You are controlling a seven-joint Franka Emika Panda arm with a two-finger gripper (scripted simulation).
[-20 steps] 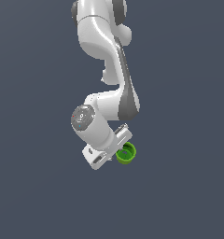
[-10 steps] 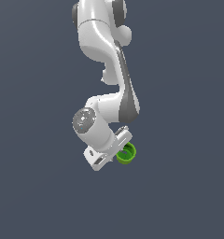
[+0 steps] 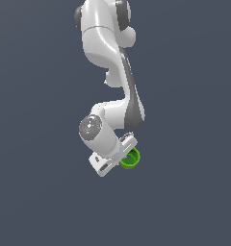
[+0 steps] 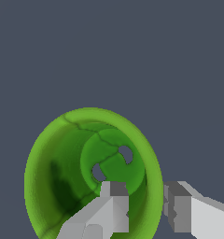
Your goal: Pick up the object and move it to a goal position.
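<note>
Since a second ago, our arm has barely shifted, and we do not yet hold the green cup [image 3: 130, 159]. Our open gripper [image 4: 146, 205] straddles its rim, one finger [image 4: 115, 207] inside the hollow, the other outside against the wall.

Open dark grey room on every side of the white robot hand [image 3: 126, 156] and its small green cup [image 3: 130, 159]; nothing blocking.

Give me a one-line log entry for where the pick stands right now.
phase: approach | gripper: open around green cup wall, one finger inside, one outside | cup: not held yet | goal: not visible
</note>
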